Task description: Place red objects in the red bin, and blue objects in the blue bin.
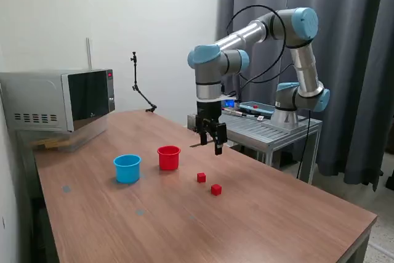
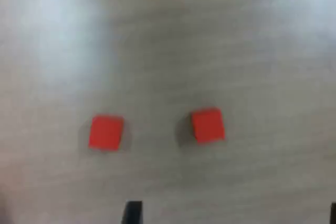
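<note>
Two small red objects, both cubes, lie on the wooden table: one nearer the cups, the other a little further to the exterior view's right. The wrist view shows both cubes side by side on the wood. The red bin and the blue bin stand upright next to each other, to the exterior view's left of the cubes. My gripper hangs open above the table, higher than the cubes, holding nothing. No blue objects are in view.
A microwave sits at the table's far corner on the exterior view's left. A metal cart carrying the arm's base stands behind the table. A thin black stand rises at the back edge. Dark curtains hang behind.
</note>
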Controlling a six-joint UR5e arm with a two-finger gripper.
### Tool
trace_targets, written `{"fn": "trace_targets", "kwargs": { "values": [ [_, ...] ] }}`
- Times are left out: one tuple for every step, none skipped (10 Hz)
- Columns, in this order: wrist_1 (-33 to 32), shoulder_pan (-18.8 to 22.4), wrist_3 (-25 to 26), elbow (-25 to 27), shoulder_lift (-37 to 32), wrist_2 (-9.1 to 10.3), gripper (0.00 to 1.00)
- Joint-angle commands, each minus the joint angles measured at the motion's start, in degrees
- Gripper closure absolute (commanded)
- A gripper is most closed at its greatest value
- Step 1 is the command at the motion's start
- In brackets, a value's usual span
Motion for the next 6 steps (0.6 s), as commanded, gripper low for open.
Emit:
{"fn": "trace_targets", "kwargs": {
  "values": [
    [-1.4,1.3,0.7,5.4,-2.1,0.48,0.0],
    [-5.0,1.5,0.1,7.3,-2.2,1.61,0.0],
    [-8.4,1.5,-1.6,9.1,-2.2,2.75,0.0],
    [-10.2,1.5,-5.4,11.0,-2.3,3.03,0.0],
    [-13.1,1.6,-7.0,13.0,-2.6,3.03,0.0],
    [-15.4,1.7,-7.5,14.6,-2.6,2.94,0.0]
  ]
}}
